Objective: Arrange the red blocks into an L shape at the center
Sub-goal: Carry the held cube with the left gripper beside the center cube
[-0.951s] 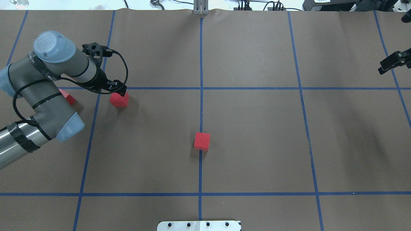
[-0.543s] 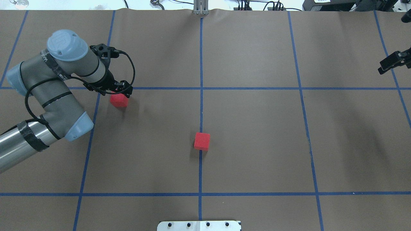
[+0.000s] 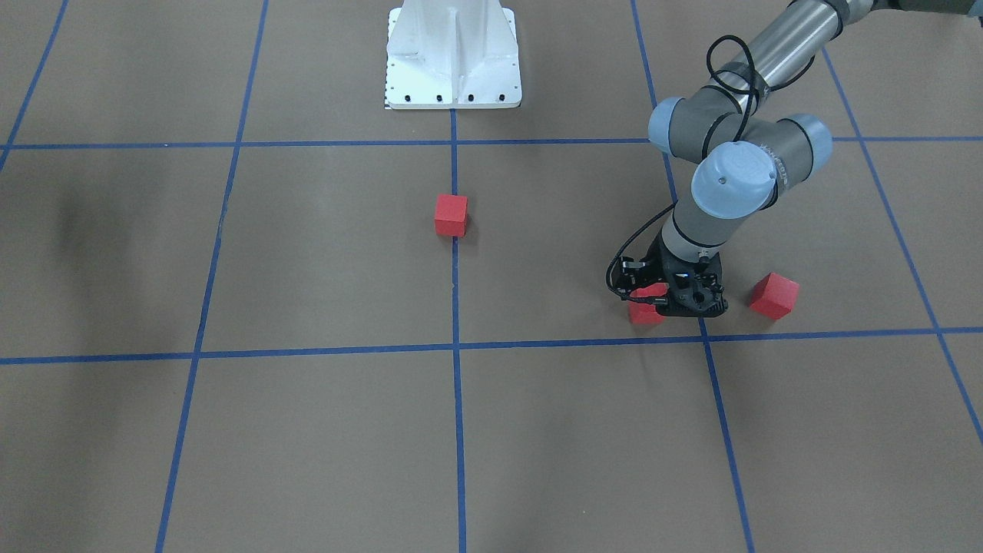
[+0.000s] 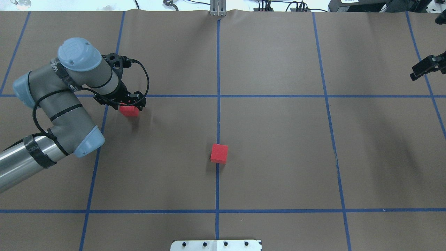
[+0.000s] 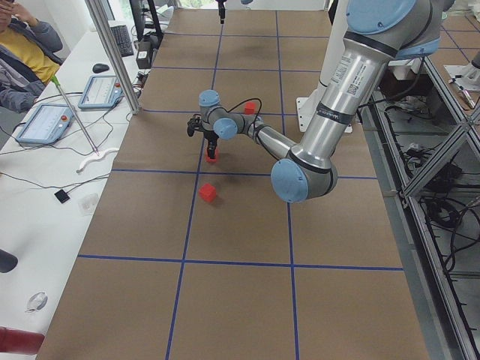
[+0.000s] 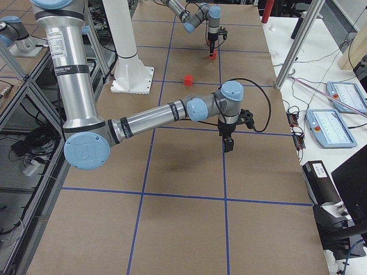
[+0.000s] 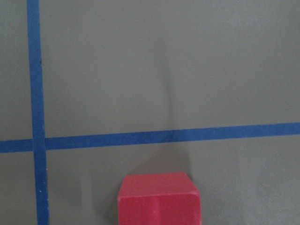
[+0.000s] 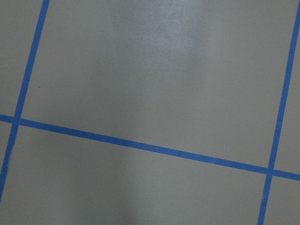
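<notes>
One red block [image 4: 219, 153] [image 3: 451, 214] sits on the middle blue tape line [image 4: 217, 122]. A second red block [image 4: 129, 111] [image 3: 643, 311] lies left of it, just below a grid crossing. My left gripper [image 4: 131, 103] [image 3: 670, 301] hangs low right over this block and looks open, with its fingers beside the block. The block fills the bottom edge of the left wrist view [image 7: 159, 199]. A third red block [image 3: 774, 295] lies farther out and is hidden behind my left arm in the overhead view. My right gripper [image 4: 420, 71] [image 6: 228, 144] hovers at the far right; I cannot tell its state.
The white metal base [image 4: 216, 245] [image 3: 453, 57] stands at the robot's edge of the table. Blue tape lines split the brown floor into squares. Operator desks with tablets [image 5: 45, 124] line the far side.
My left arm has swung right and come down over the second block, which has stayed in place. The third block, visible beside the arm earlier, is now hidden behind it. The right arm is still.
</notes>
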You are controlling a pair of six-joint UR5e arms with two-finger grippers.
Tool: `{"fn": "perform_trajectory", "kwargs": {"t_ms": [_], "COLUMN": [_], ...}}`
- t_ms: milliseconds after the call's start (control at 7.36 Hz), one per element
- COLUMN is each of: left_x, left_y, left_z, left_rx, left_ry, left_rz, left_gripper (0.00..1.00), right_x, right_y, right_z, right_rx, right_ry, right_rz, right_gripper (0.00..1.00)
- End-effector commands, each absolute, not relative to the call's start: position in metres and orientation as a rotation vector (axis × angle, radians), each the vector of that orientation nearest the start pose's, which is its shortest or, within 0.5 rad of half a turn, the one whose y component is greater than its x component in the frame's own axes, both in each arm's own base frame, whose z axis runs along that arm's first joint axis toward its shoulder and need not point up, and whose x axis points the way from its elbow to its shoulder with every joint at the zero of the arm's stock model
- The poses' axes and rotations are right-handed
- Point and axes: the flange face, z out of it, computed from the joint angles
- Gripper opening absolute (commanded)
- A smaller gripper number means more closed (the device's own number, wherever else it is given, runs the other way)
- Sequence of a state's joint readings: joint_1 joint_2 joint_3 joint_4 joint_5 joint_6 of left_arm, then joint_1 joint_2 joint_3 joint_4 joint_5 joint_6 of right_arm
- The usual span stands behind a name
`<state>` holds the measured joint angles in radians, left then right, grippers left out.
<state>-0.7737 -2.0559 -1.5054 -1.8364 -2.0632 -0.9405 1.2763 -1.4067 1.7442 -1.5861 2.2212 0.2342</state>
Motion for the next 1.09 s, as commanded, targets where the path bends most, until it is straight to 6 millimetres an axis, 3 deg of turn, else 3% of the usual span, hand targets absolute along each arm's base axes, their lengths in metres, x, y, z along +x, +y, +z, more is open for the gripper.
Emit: {"fn": "perform_trajectory", "kwargs": {"t_ms": [0, 136, 272, 407, 679, 815, 951], "left_x": [0.433, 0.433, 0.432, 0.434, 0.450, 0.460, 0.486], "left_y": [-0.543, -0.543, -0.543, -0.547, -0.559, -0.557, -0.542], "left_z": [0.383, 0.383, 0.380, 0.365, 0.295, 0.266, 0.247], "left_rx": [0.074, 0.072, 0.075, 0.083, 0.061, 0.067, 0.092], "left_ry": [0.817, 0.814, 0.817, 0.824, 0.804, 0.819, 0.810], "left_rz": [0.039, 0.039, 0.039, 0.040, 0.031, 0.037, 0.018], "left_gripper": [0.57, 0.43, 0.22, 0.12, 0.09, 0.10, 0.10], "right_x": [-0.092, -0.093, -0.093, -0.092, -0.090, -0.087, -0.087], "right_y": [-0.556, -0.557, -0.557, -0.556, -0.549, -0.542, -0.543], "right_z": [0.496, 0.495, 0.495, 0.496, 0.510, 0.523, 0.524], "right_rx": [0.131, 0.134, 0.134, 0.132, 0.111, 0.090, 0.088], "right_ry": [-0.704, -0.703, -0.703, -0.702, -0.694, -0.686, -0.683], "right_rz": [-0.162, -0.164, -0.164, -0.163, -0.160, -0.153, -0.148], "right_gripper": [0.99, 0.99, 0.99, 0.99, 0.99, 0.99, 0.99]}}
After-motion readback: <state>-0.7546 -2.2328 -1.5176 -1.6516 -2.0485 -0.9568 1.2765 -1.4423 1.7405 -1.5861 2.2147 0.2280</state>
